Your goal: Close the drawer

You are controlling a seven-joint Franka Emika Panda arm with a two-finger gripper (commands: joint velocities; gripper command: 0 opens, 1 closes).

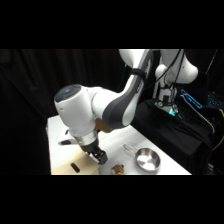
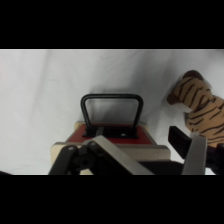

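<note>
The white arm [image 1: 107, 107] fills the middle of the side view, bending down from the upper right of the frame over the white tabletop [image 1: 165, 162]. Its hand [image 1: 98, 155] hangs low at the lower centre of that view, close above the pale wooden box [image 1: 65, 168] at the lower left; its fingers are apart. In the wrist view the drawer [image 2: 116, 134] sits at the lower centre of the frame, its red front facing up the picture and its dark wire handle [image 2: 112, 107] standing out over the tabletop, directly ahead of the hand's black linkage. A striped tiger toy [image 2: 201, 109] lies at the right edge there. In the side view, a round steel bowl [image 1: 147, 160] rests at the lower right, with a small brown object [image 1: 118, 169] just left of it.
</note>
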